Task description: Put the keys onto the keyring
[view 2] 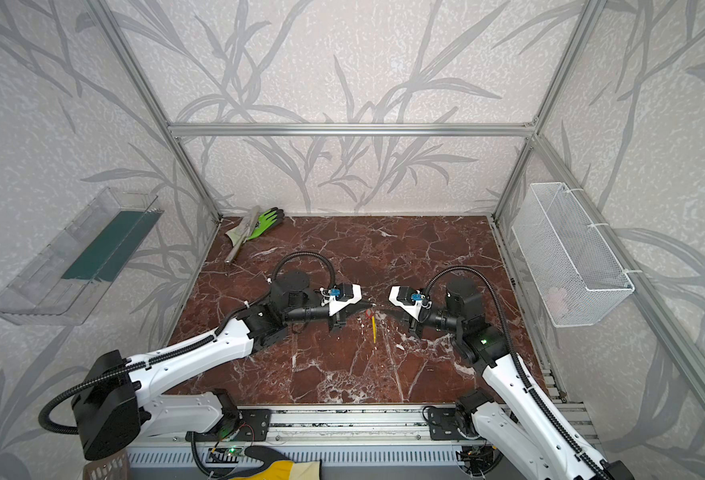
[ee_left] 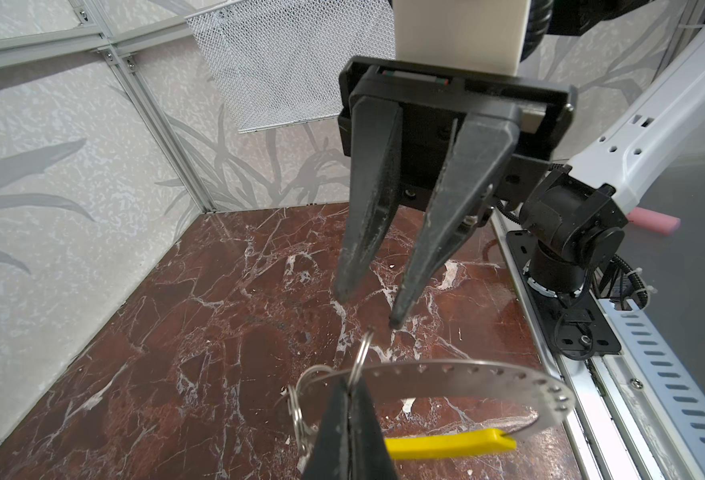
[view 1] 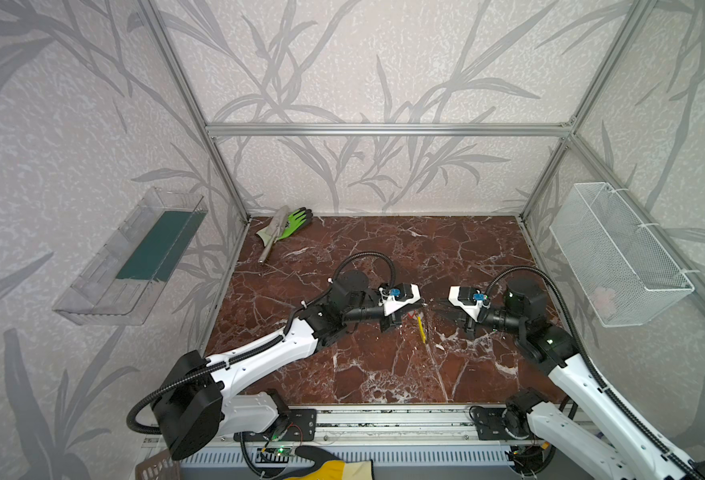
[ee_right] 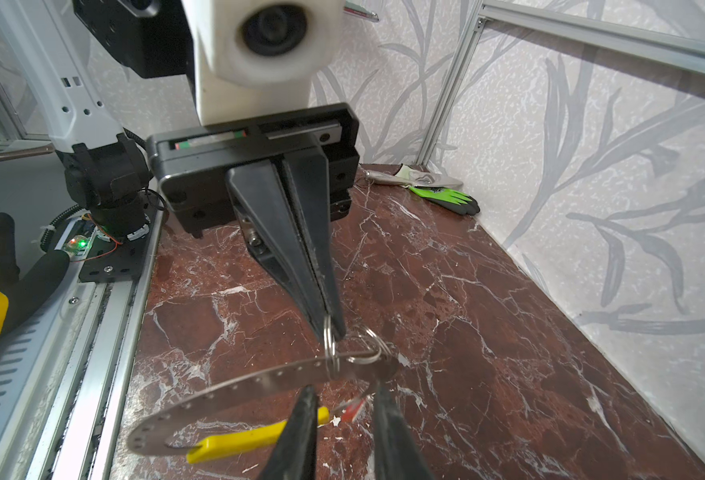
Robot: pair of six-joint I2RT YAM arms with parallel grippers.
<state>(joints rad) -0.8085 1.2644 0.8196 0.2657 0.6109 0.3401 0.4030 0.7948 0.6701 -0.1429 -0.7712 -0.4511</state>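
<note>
2 grippers are faced tip-to-tip. Left gripper (ee_right: 330, 330) is pinched on split ring (ee_left: 361, 353), so keyring (ee_left: 467, 370) (yellow section) is hung steady, likely for threading; right gripper (ee_left: 370, 311) is held spread.

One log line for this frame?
left gripper: shut on small ring | keyring: hangs from that ring | right gripper: open, facing it
</note>
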